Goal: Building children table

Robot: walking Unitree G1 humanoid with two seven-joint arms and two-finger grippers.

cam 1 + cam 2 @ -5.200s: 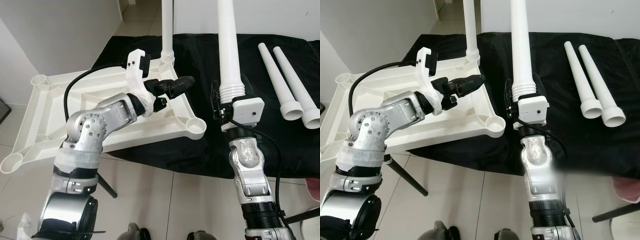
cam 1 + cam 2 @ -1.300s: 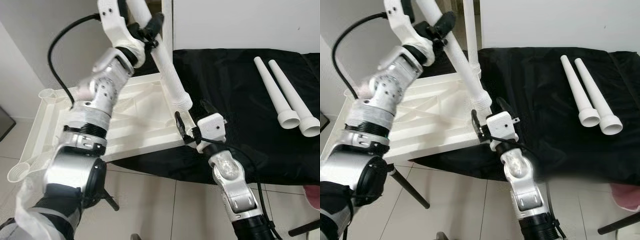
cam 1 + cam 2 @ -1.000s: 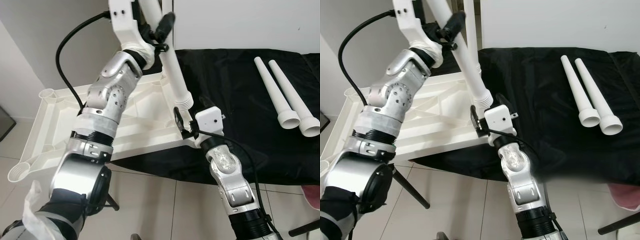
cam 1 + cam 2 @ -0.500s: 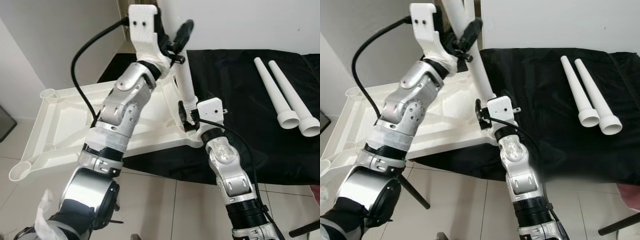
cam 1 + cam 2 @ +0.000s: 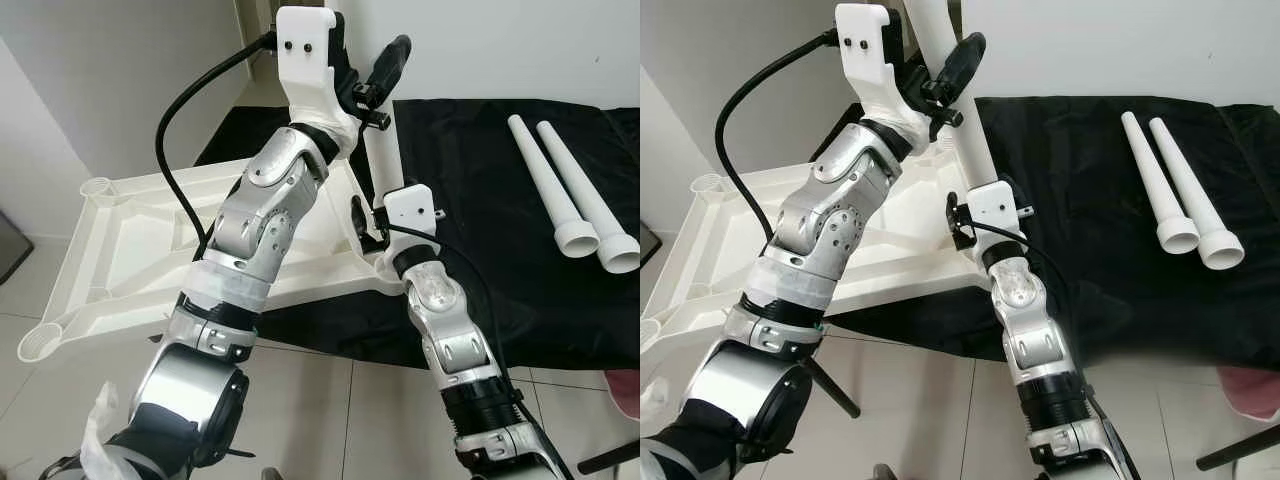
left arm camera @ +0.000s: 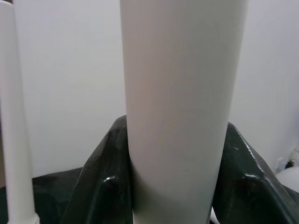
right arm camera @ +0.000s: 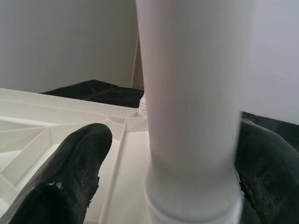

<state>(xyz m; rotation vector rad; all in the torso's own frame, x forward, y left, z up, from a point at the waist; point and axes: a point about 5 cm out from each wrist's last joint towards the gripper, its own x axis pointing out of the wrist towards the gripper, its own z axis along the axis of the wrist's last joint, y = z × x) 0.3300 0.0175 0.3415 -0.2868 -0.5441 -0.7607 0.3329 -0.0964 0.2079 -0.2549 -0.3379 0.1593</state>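
Clamping the white table leg [image 5: 375,160] high on its shaft, our left gripper [image 5: 372,88] has its black fingers [image 6: 105,186] pressed against both sides of the tube, as the left wrist view shows. Lower down, our right gripper [image 5: 366,222] sits around the same leg just above its ribbed collar; in the right wrist view one finger [image 7: 70,177] stands a little off the tube and the other is half hidden behind it, so we cannot tell whether that gripper is closed on the leg. The leg stands nearly upright with its base at the near right corner socket of the upturned white tabletop [image 5: 120,250], which lies underside up, partly on a black cloth [image 5: 480,200] and partly overhanging the tiled floor [image 5: 330,410]. A second leg [image 6: 14,116] already stands in the far corner of the tabletop, behind the held one. Two more legs [image 5: 570,190] lie side by side on the cloth, well apart to our right, wide ends toward us.
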